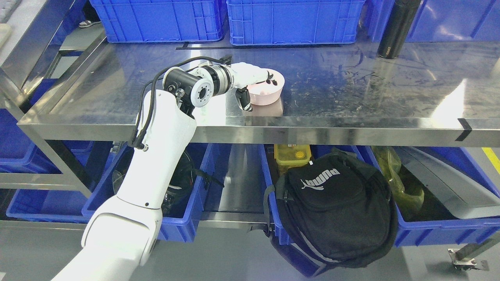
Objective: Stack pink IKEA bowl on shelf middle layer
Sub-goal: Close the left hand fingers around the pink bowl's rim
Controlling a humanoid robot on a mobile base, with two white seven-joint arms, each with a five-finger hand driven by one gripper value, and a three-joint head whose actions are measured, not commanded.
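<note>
Head view: left hand [254, 80] grips the pink bowl [269, 93] by its near rim, fingers hooked inside; it looks light, stiff and smooth, so probably slippery on the steel shelf [351, 97]

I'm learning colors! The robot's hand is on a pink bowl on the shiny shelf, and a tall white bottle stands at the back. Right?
Almost. The bottle is black, not white, as the head view shows. The rest holds: the left hand is on the pink bowl on the shiny shelf, and the bottle stands at the back.

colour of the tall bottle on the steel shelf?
Black, a tall cylindrical bottle at the shelf's back right; head view.
</note>
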